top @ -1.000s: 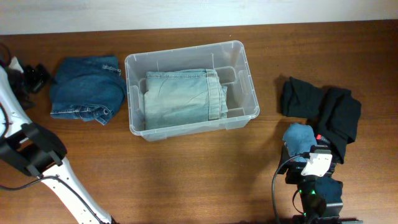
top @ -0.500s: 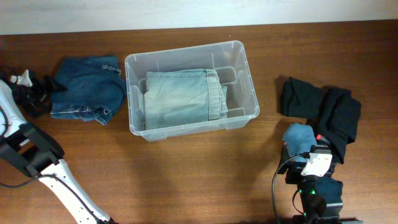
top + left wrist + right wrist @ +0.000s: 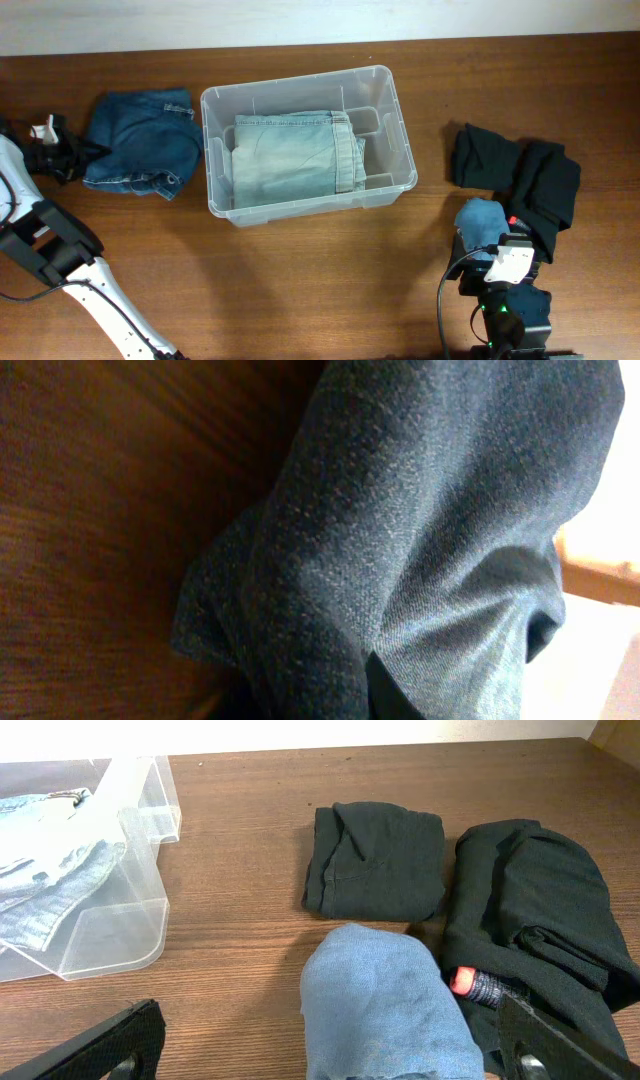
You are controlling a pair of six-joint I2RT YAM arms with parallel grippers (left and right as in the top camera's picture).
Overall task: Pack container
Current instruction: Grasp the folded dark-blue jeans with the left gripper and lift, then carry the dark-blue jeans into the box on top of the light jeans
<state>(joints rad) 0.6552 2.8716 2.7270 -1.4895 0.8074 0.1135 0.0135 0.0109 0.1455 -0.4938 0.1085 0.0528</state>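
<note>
One clear plastic container (image 3: 300,78), mid-table, holding folded pale-blue jeans (image 3: 295,155). One dark-blue denim garment (image 3: 135,140) just left of it; left gripper (image 3: 57,157) at its edge, jaws closed on it. One folded black garment (image 3: 488,155), one black bundle (image 3: 548,190) and one blue cloth (image 3: 482,222) to the right; right gripper (image 3: 325,1025) jaws spread wide, gripping nothing.

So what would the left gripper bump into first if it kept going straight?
Most likely the dark blue jeans: the left gripper points at them, and denim fills its wrist view. It already grips them.
</note>
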